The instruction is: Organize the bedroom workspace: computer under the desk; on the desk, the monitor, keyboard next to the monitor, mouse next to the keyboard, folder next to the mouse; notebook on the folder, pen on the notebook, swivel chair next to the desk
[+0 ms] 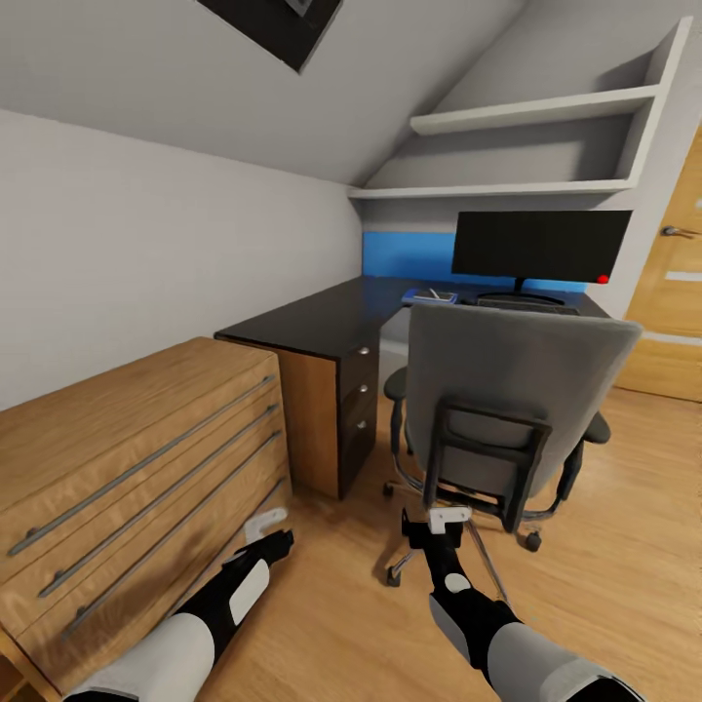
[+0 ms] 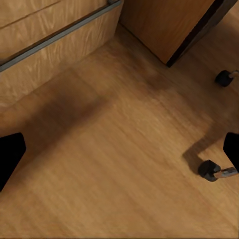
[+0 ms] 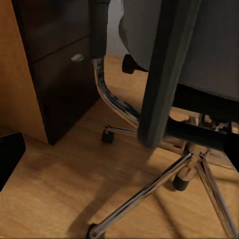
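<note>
Chair [image 1: 507,390] stands straight ahead of the right gripper [image 1: 444,522], its grey back turned to the robot and its seat pushed toward the desk [image 1: 322,322]; the gripper is close behind the black frame of the backrest, down near the chrome base, with nothing between its fingers, which in the right wrist view sit wide apart at the two edges of the picture, so it is open. In that view the backrest frame [image 3: 164,74] rises just ahead of the fingers, the chrome legs [image 3: 149,191] spread below it, and the dark drawers with a silver knob [image 3: 77,58] lie ahead and to the left. The left gripper [image 1: 268,531] is low, over the wooden floor [image 1: 331,604], just beside the light wooden drawer unit [image 1: 127,458] on its left; its fingers are also spread wide and empty (dark tips at both edges of the wrist picture), with two castors [image 2: 209,170] ahead on its right. Far beyond both grippers, on the desk, the monitor [image 1: 541,244] stands upright in front of a blue wall panel [image 1: 409,255]. A dark strip that looks like the keyboard [image 1: 517,303] lies at its foot, and left of that is a small blue flat thing, probably the folder [image 1: 429,295], with something grey on it too small to make out
</note>
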`<state>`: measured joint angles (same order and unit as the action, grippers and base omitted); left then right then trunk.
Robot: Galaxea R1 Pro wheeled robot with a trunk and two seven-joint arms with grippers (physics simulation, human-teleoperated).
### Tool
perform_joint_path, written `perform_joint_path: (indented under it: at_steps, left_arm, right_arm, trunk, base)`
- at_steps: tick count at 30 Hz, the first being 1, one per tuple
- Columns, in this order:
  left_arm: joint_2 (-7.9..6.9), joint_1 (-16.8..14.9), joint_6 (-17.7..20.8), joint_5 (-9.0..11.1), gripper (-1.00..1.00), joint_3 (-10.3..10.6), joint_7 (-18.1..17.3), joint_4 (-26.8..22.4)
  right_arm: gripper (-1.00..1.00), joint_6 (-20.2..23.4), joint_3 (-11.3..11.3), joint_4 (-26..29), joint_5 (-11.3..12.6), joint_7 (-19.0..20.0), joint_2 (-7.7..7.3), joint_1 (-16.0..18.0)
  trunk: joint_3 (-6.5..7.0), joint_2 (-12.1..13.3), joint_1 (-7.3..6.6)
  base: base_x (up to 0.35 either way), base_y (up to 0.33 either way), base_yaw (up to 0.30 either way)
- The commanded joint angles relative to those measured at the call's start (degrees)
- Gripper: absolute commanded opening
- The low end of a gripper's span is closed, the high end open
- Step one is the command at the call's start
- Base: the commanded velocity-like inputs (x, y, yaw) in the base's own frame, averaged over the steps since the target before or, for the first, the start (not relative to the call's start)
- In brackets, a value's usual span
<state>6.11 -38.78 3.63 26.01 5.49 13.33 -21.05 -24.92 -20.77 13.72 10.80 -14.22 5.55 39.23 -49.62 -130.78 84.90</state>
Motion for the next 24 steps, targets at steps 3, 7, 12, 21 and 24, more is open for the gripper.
perform_joint_path:
  at_steps: [3,7,12,21,24]
  left_arm:
    - [-0.05,0.0,0.2,0.4,1.00,0.5,0.5,-0.1]
    - [0.02,0.0,0.2,0.4,1.00,0.5,0.5,-0.1]
    - [0.67,0.0,0.2,0.3,1.00,0.5,0.5,-0.1]
    - [1.56,0.0,0.1,-4.0,1.00,3.2,0.8,1.0]
    - [1.62,0.0,0.0,-5.4,1.00,4.1,0.9,1.7]
  right_arm:
    - [1.00,-0.2,-0.5,-0.1,0.5,-0.2,-0.01,0.1]
    - [1.00,-0.2,-0.5,-0.1,0.5,-0.2,-0.01,0.1]
    - [1.00,-0.2,-0.5,-0.3,0.5,-0.2,0.00,0.1]
    - [1.00,-0.3,-0.5,-0.5,0.7,-0.2,0.07,0.1]
    - [1.00,-0.3,-0.5,-0.5,0.7,-0.2,0.05,0.1]
  trunk:
    - [0.01,0.0,-0.03]
    - [0.20,0.0,-0.03]
    - [0.49,0.0,-0.03]
    - [1.02,0.0,-0.03]
    - [1.20,0.0,-0.03]
  base:
    - [-0.083,0.041,-0.066]
    - [-0.020,0.010,-0.165]
    - [-0.004,0.002,-0.192]
    - [0.000,0.000,-0.200]
    - [0.000,0.000,-0.204]
